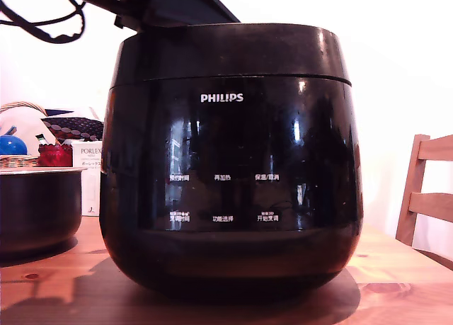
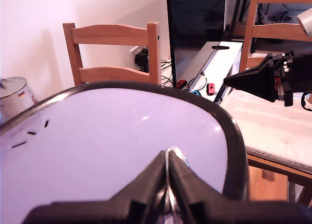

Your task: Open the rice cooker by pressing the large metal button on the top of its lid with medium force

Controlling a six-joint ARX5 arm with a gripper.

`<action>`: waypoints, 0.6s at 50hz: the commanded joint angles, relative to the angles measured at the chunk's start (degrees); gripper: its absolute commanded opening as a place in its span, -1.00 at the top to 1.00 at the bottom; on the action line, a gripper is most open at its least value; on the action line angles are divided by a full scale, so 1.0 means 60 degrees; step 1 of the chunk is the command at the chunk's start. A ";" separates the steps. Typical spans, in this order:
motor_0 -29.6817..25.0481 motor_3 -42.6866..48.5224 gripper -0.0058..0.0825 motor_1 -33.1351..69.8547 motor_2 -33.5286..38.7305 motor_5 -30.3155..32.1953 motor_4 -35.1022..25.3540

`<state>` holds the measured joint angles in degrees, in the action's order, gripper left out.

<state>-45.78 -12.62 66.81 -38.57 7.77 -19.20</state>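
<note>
The rice cooker [image 1: 230, 162], glossy black with a white PHILIPS logo and small white labels, stands on the wooden table [image 1: 396, 282] and fills the exterior view. Its lid [image 1: 230, 52] is down and sits flush on the body. My dark arm [image 1: 170, 6] reaches over the lid from the exterior view's upper left. In the wrist view my gripper [image 2: 168, 154] is shut, its two black fingers pressed together with their tips over the shiny lid top [image 2: 122, 141]. The metal button shows in the wrist view, at my gripper's fingertips.
A smaller dark metal pot [image 1: 35, 208] stands at the exterior view's left, with a basket [image 1: 18, 158] and a white box [image 1: 88, 173] behind it. A wooden chair [image 1: 428, 194] stands at the right. The wrist view shows another chair [image 2: 114, 53] and a black mounted device [image 2: 265, 80].
</note>
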 commanded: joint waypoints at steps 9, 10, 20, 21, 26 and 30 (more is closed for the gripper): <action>-0.0087 0.1239 0.91 0.0627 0.0262 0.0295 0.0401; -0.0087 0.1341 0.91 0.0634 0.0262 0.0302 0.0503; -0.0076 0.2153 0.91 0.0634 0.0262 0.0754 0.0874; -0.0076 0.2233 0.91 0.0637 0.0262 0.0754 0.0892; -0.0076 0.2605 0.91 0.0663 0.0262 0.0790 0.0907; -0.0076 0.2812 0.91 0.0688 0.0266 0.0790 0.1049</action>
<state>-46.50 -1.67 66.83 -42.17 12.16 -14.31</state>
